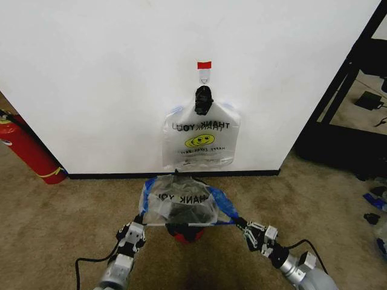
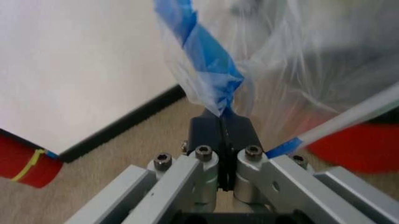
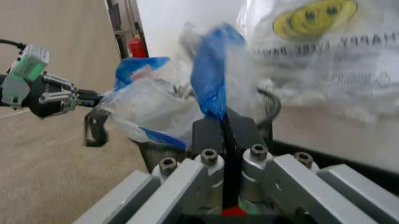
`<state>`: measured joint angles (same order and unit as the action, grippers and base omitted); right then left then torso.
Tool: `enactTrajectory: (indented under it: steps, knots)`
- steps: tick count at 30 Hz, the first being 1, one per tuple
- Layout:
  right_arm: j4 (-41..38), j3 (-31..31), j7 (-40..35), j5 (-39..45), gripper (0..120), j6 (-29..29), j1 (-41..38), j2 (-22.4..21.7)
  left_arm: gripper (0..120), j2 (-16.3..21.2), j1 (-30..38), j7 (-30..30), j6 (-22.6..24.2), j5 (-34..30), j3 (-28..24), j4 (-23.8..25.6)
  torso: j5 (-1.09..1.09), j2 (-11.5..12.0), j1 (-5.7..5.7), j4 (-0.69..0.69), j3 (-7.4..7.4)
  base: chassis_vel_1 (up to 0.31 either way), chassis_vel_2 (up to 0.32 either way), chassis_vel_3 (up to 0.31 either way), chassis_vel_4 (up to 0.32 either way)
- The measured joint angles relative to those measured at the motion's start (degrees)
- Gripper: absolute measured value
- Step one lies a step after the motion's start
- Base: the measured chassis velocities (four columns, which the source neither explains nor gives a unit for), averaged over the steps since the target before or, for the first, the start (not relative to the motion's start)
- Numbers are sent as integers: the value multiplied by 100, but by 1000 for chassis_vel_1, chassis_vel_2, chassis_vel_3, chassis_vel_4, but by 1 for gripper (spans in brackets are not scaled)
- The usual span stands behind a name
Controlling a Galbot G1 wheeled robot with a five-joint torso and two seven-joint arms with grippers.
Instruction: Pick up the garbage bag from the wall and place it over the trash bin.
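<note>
Tan carpet (image 1: 60, 223), white wall (image 1: 91, 72), black baseboard (image 1: 121, 176).

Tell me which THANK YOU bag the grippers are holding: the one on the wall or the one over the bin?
The garbage bag stretched over the trash bin, pinched by the left gripper and right gripper. The clipped bags hang untouched on the wall.

Bright even light, soft shadows; wrist views w/ blurred garbage bag (image 2: 206, 60), head view sharp
</note>
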<state>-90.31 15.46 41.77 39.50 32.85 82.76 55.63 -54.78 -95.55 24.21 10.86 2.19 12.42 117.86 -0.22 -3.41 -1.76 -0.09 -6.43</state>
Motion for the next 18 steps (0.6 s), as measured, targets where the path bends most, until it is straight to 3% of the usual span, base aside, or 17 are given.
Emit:
enactTrajectory:
  steps: [6,11,18]
  knots:
    - [324,-137,-187,-54,0,80,-121,194,0,-225,255,-12,-121,105,-138,-509,-1,0,0,0,-1,0,0,0,0]
    - [742,-485,-1246,26,0,219,-401,518,0,-509,582,-90,-226,108,-221,-967,0,1,-1,0,-1,0,0,0,0]
    - [1127,-758,-1926,421,0,233,-778,825,0,-600,623,-274,-344,198,-256,-1122,1,1,-1,0,-1,0,0,0,0]
